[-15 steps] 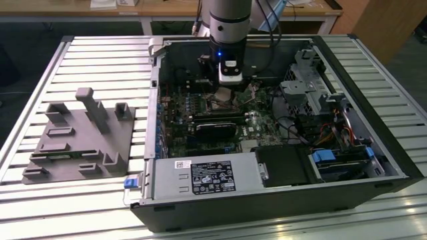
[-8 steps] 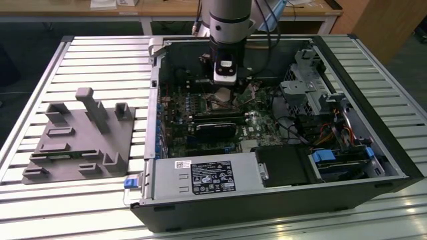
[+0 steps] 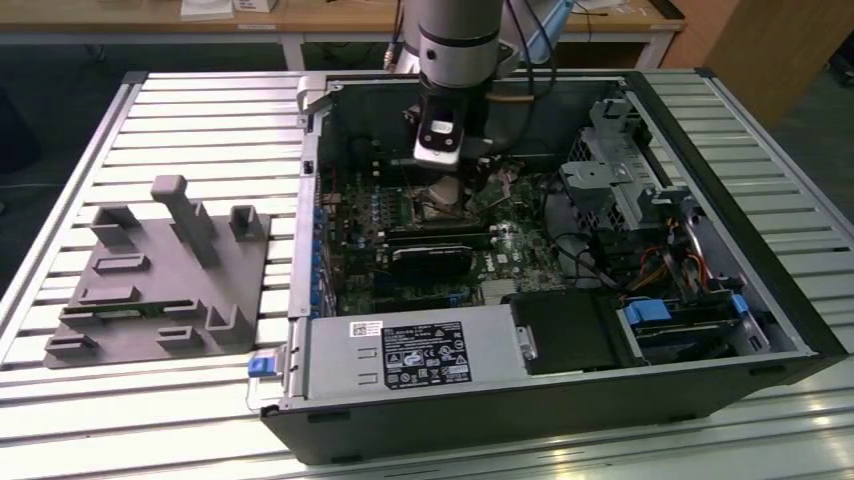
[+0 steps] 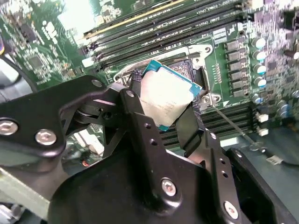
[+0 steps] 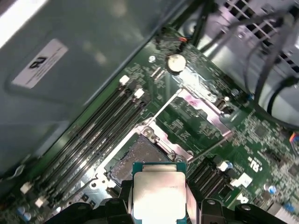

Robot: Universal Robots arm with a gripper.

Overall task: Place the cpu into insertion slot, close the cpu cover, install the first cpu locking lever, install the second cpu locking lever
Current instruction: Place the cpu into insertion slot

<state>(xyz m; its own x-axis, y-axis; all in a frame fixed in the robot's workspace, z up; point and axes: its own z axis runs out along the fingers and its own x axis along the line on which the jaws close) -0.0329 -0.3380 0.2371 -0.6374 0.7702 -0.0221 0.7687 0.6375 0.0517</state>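
Black fingers [image 4: 140,121] sit closest in the second wrist view, pinching the cpu [image 4: 166,95] by two opposite edges with its pale metal face turned up. Just beyond it lies the insertion slot [image 4: 189,70]. Its dark centre shows bare in the first wrist view [image 5: 135,158], so the chip [image 5: 159,198] is not yet seated; it hangs over the slot's near side and appears clear of the rim.

Past the slot, the cpu cover [image 5: 201,100] is swung open and away from the socket. Two thin locking levers [image 5: 163,105] stand released beside it. Long black memory slots [image 5: 93,130] run alongside on the green board.

The step in hand is the first one, placing the cpu. By my judgement it calls for squaring the chip's edges with the metal rim and keeping it level, since a tilted or offset drop could harm the contacts.

Farther out, in the exterior view, the arm [image 3: 461,40] reaches down into the open computer case [image 3: 747,300]. The case stands on a slatted counter [image 3: 200,110], and a grey fixture [image 3: 160,270] lies on the counter at the exterior view's left.
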